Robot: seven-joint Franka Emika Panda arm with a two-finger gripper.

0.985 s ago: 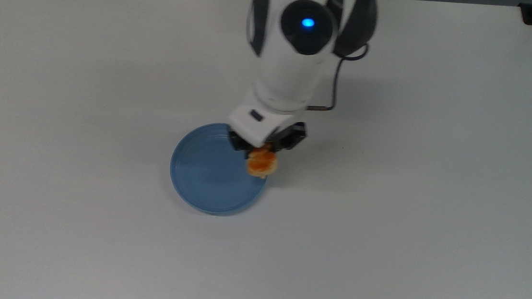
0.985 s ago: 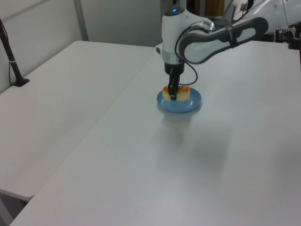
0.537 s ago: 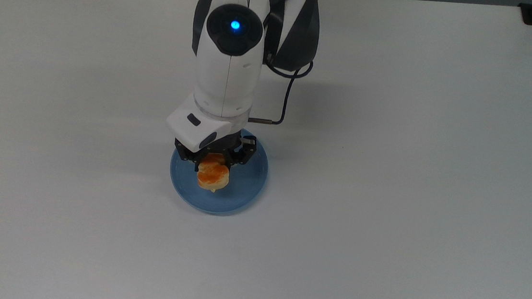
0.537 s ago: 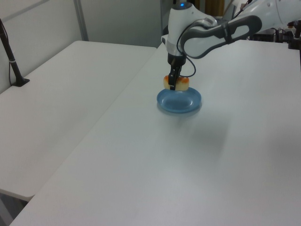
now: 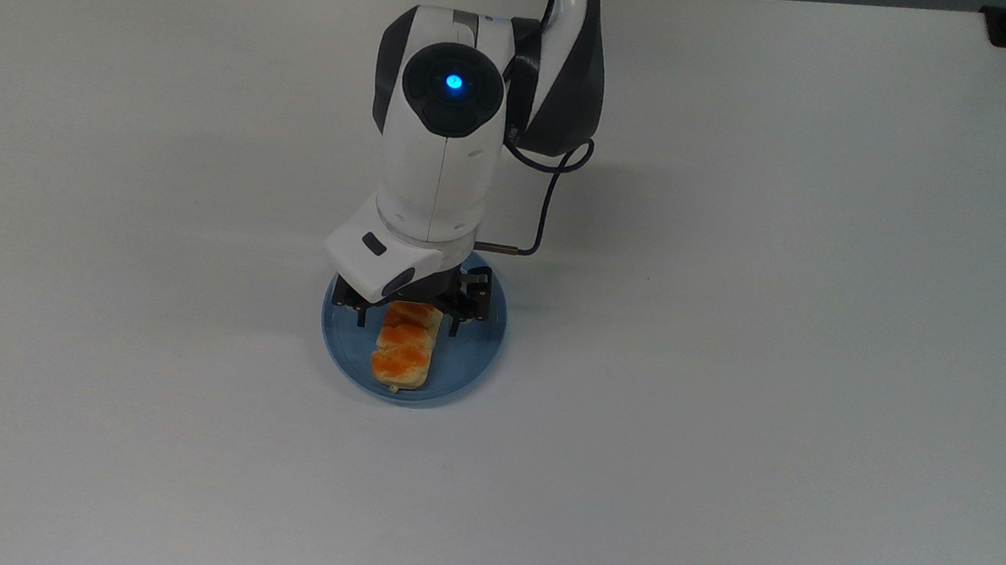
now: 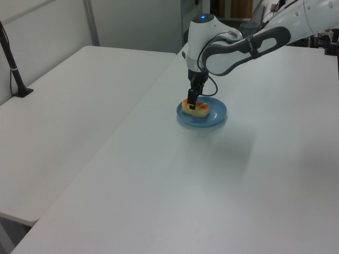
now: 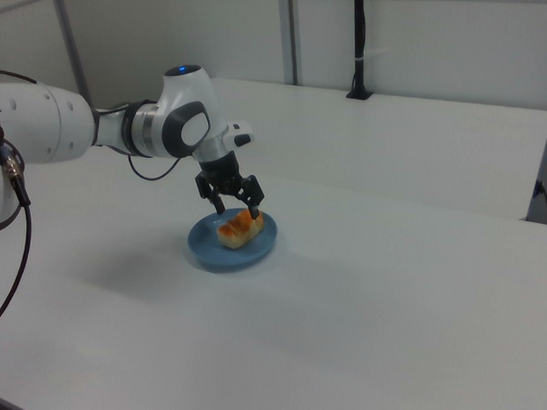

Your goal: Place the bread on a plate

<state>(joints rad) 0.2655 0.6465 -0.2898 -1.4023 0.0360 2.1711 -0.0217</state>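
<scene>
The bread lies on the plate between spread fingers.

A pale-tan bread roll with three glossy orange-brown bumps lies on a light-blue plate. The table is plain white. The arm is white and dark grey, its gripper black.

**Clearance around the plate**

White table is lying bare on every side of the plate, leaving open approach paths. The bread is occupying the plate's middle. The gripper, fingers spread, is straddling the bread's far end, apparently just above it, blocking access from above there.
</scene>
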